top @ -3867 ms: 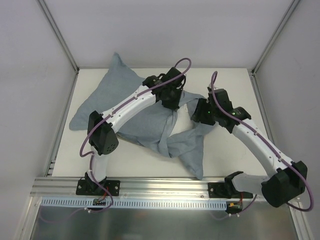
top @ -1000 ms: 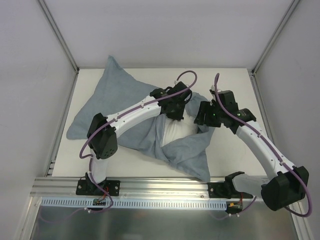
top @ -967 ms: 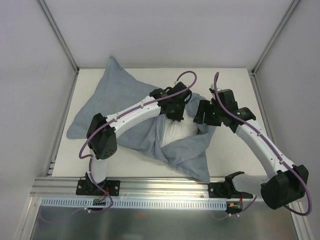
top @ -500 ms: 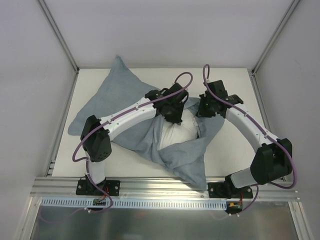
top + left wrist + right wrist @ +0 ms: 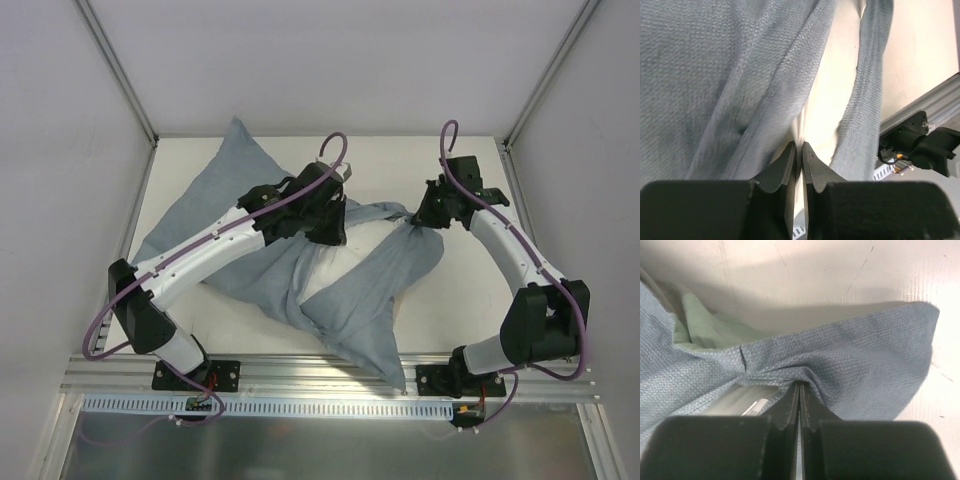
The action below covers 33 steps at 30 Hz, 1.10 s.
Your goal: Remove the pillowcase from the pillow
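Pulls soft blue-grey fabric pillowcase (image 5: 200, 215) farther right than before, right gripper (image 5: 800, 388) pinched tight on it; clamps plump off-white pillow (image 5: 832, 95) in nearly closed left gripper (image 5: 800, 150)

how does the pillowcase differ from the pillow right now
The pillowcase is blue-grey; the pillow is off-white. The pillowcase sprawls wrinkled across the table, the pillow shows only as a small patch. The right claw pinches the pillowcase, the left claw seemingly the pillow. Both are soft fabric.

pillowcase (image 5: 370, 290) blocks centre, table (image 5: 462, 292) free rightward
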### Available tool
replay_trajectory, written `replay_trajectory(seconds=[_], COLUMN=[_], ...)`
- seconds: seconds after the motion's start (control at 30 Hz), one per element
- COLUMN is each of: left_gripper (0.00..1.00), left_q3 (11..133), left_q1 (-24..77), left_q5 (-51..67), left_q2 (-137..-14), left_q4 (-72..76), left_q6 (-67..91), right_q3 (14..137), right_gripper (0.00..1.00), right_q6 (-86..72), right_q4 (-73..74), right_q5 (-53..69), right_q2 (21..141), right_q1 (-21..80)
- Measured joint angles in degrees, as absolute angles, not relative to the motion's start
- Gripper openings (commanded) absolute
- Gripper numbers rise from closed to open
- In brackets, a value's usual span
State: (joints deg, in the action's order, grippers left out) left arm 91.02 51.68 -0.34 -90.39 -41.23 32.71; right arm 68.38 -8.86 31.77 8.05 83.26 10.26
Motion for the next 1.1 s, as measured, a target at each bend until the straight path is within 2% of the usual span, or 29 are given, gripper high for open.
replay_trajectory(seconds=[0.4, 0.57, 0.7, 0.77, 0.87, 0.9, 0.93, 1.03, 1.1], left_gripper=[0.00, 0.00, 0.01, 0.06, 0.27, 0.40, 0.46, 0.53, 0.54], left_q3=[93.27, 97.43, 106.56, 112.33, 119.81, 121.01, 121.58, 121.58, 121.56], left_q1=[48.88, 51.51, 57.47, 60.07, 62.57, 62.96, 63.05, 62.92, 62.78], left_q5=[-0.23, 1.45, 1.28, 0.75, -2.48, -4.12, -5.74, -10.61, -12.73], left_q2=[-83.11, -88.95, -98.21, -103.09, -109.25, -110.63, -111.66, -113.82, -114.89], left_q4=[-42.33, -42.89, -45.04, -46.78, -50.24, -51.40, -52.58, -55.90, -57.32], left_q6=[35.29, 34.68, 32.99, 32.25, 31.97, 32.10, 32.45, 34.02, 35.24], right_q3=[55.24, 54.08, 54.08, 54.08, 54.06, 54.00, 53.80, 52.64, 51.42], right_gripper=[0.01, 0.01, 0.01, 0.01, 0.01, 0.01, 0.01, 0.01, 0.01], right_q6=[-12.62, -13.32, -13.32, -13.30, -13.26, -13.26, -13.26, -13.23, -13.21], right_q4=[22.04, 20.91, 20.88, 21.02, 21.56, 21.67, 21.74, 21.93, 22.00], right_q5=[9.19, 9.45, 9.45, 9.45, 9.45, 9.45, 9.45, 9.45, 9.45], right_q2=[83.35, 83.07, 81.87, 80.97, 79.15, 78.52, 77.78, 75.53, 74.15], right_q1=[9.69, 10.00, 10.02, 10.02, 10.02, 10.02, 10.02, 10.07, 10.07])
